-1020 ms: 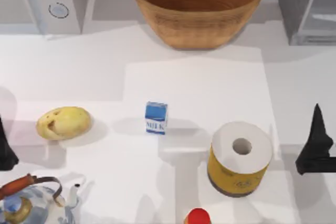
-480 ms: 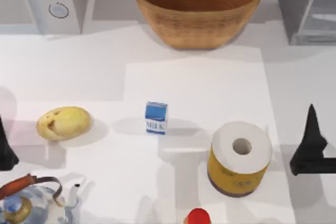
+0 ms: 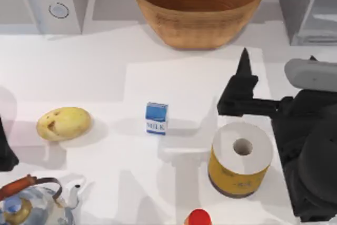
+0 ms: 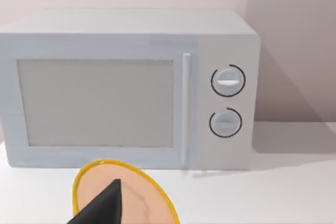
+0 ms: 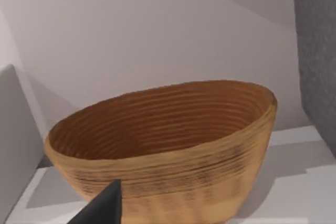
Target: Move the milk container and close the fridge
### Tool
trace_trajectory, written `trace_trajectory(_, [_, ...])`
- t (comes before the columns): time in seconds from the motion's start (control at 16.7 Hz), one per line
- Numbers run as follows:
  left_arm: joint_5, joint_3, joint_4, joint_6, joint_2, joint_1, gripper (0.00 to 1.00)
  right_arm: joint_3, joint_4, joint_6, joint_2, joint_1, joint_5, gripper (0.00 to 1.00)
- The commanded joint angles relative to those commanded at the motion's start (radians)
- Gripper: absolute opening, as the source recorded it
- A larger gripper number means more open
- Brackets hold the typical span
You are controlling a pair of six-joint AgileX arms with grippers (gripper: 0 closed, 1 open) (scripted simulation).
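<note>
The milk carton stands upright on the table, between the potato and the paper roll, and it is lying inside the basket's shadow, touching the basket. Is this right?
Not quite. In the top view the milk carton stands upright between the potato and the paper roll, but well apart from the basket, not touching it.

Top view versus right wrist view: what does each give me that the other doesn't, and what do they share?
The top view alone gives the milk container standing upright mid-table, the paper roll to its right, the potato to its left, the kettle, the white microwave, and the right gripper over the table between the paper roll and the basket. The left gripper sits at the left edge. The right wrist view alone gives the wall behind the basket. Both share the wicker basket and the grey fridge.
</note>
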Motion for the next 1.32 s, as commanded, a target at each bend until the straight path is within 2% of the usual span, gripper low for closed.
trace_trajectory(0.36, [0.000, 0.000, 0.000, 0.000, 0.000, 0.000, 1.00, 0.491, -0.188, 0.280, 0.588, 0.099, 0.128, 1.00])
trace_trajectory(0.6, [0.000, 0.000, 0.000, 0.000, 0.000, 0.000, 1.00, 0.712, -0.370, 0.450, 0.901, 0.147, 0.225, 1.00])
trace_trajectory(0.9, [0.000, 0.000, 0.000, 0.000, 0.000, 0.000, 1.00, 0.798, -0.515, 0.562, 1.065, 0.157, 0.303, 1.00])
trace_trajectory(1.32, [0.000, 0.000, 0.000, 0.000, 0.000, 0.000, 1.00, 0.798, -0.516, 0.556, 1.062, 0.151, 0.299, 1.00])
